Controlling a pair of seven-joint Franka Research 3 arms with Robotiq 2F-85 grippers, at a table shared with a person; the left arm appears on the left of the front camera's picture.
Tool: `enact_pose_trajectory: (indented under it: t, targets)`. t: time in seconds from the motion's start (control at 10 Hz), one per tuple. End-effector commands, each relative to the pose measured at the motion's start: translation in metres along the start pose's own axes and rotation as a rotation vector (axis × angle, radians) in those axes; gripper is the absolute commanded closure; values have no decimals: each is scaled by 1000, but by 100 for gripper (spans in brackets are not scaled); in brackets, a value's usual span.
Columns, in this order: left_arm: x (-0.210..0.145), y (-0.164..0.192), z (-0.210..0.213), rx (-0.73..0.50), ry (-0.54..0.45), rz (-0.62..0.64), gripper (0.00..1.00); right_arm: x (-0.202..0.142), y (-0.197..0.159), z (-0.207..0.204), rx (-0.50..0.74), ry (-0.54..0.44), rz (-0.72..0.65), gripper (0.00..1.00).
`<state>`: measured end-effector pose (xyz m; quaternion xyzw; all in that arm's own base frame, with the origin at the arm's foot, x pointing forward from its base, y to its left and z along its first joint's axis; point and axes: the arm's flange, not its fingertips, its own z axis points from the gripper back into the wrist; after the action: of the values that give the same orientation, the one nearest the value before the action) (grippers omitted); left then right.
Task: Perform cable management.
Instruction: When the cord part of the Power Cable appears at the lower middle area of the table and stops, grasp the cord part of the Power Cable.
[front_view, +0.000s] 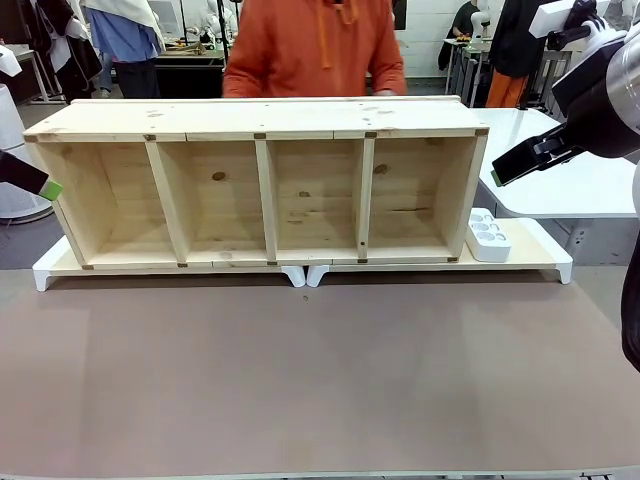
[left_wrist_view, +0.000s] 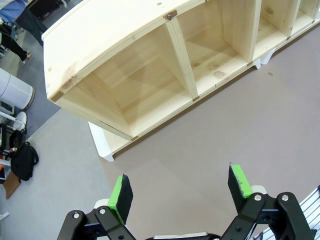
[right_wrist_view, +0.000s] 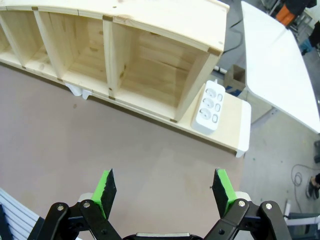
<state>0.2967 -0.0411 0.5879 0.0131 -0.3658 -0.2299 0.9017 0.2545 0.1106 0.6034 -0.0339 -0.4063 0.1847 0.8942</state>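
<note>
The cable is out of view. A wooden shelf (front_view: 265, 180) with several open, empty compartments lies along the far side of the table on white risers. My left gripper (left_wrist_view: 180, 187) hangs open above the table's left end, off the shelf's left corner, with nothing between its green pads (left_wrist_view: 121, 192). In the front view it pokes in at the left edge (front_view: 42, 186). My right gripper (right_wrist_view: 162, 187) is open and empty too, high above the table's right end; from the front it shows right of the shelf (front_view: 520, 160).
A white power strip (front_view: 487, 235) lies on the riser just right of the shelf, and shows again from the right wrist (right_wrist_view: 210, 106). A person in an orange top (front_view: 312, 50) stands behind the shelf. A white side table (front_view: 570, 170) stands at the right. The brown tabletop (front_view: 320, 380) stretches in front.
</note>
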Motion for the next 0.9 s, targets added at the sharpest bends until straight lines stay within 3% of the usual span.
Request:
enact_pose_trajectory:
  t: [0.0,0.8]
  targets:
    - [0,0,-1,0,0,0,0,0,-1,-1,0,3,1,0]
    - [0,0,-1,0,0,0,0,0,-1,-1,0,3,1,0]
